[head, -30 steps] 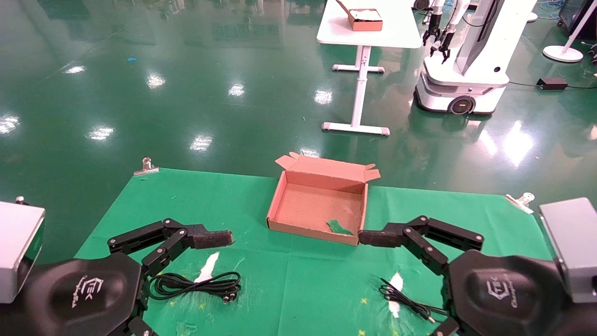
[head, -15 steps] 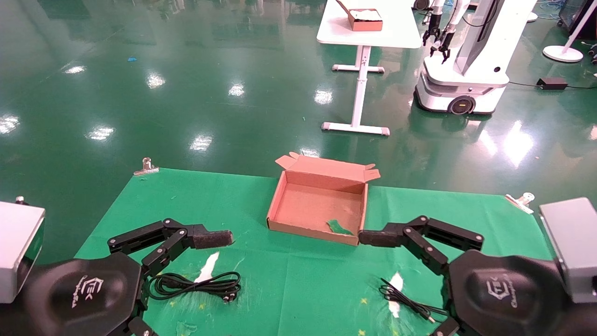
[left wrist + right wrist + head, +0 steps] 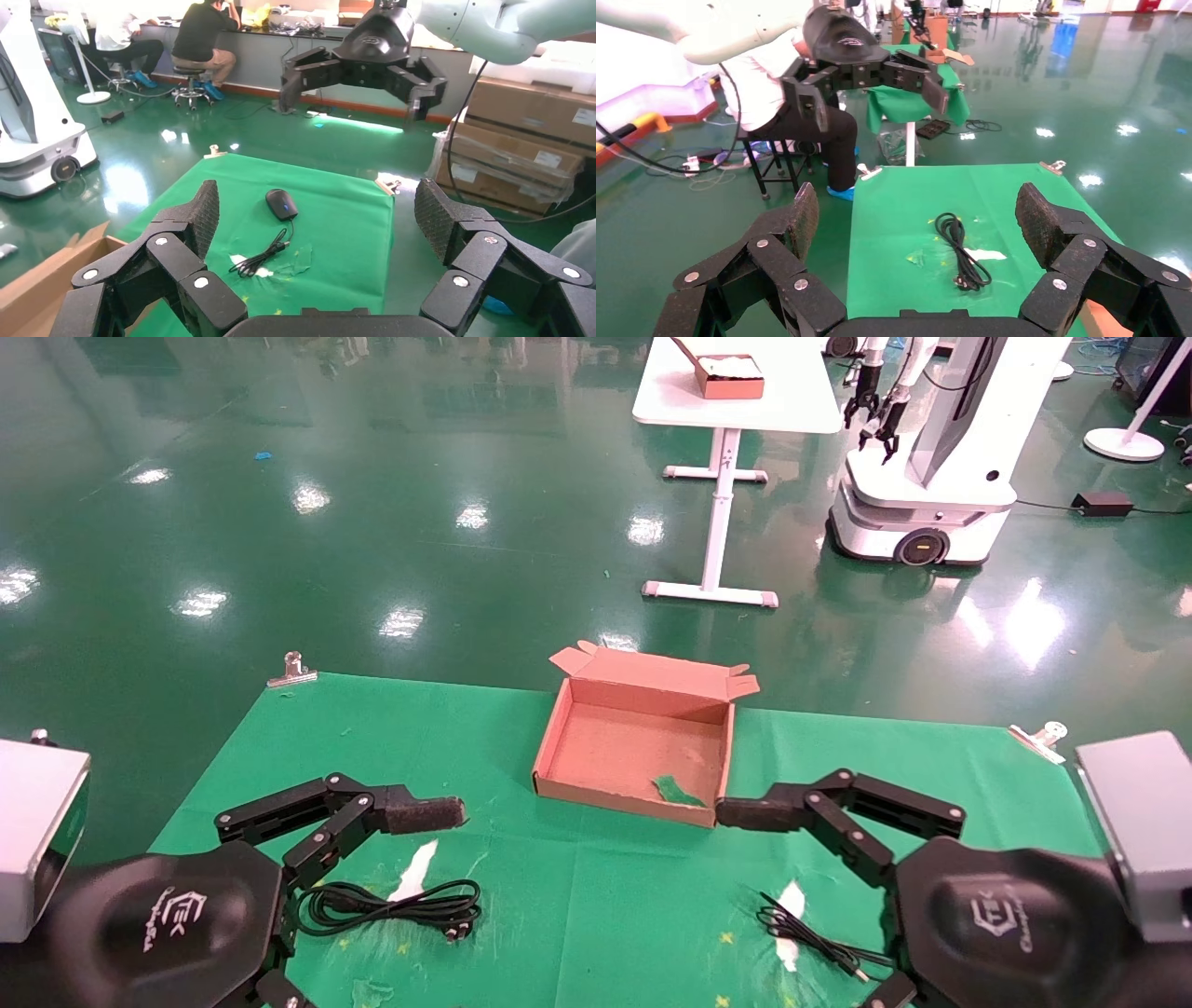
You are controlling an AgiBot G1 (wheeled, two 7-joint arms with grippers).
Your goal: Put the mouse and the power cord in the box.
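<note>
Both pincer housings bear a stylised logo I cannot read, the left pincer (image 3: 320,217) and right pincer (image 3: 919,217) gape wide over the worktop (image 3: 577,896), and the box (image 3: 559,747) (lid flap open) holds one green scrap (image 3: 674,791), with the power cord (image 3: 391,903) and mouse (image 3: 281,203) outside.
</note>
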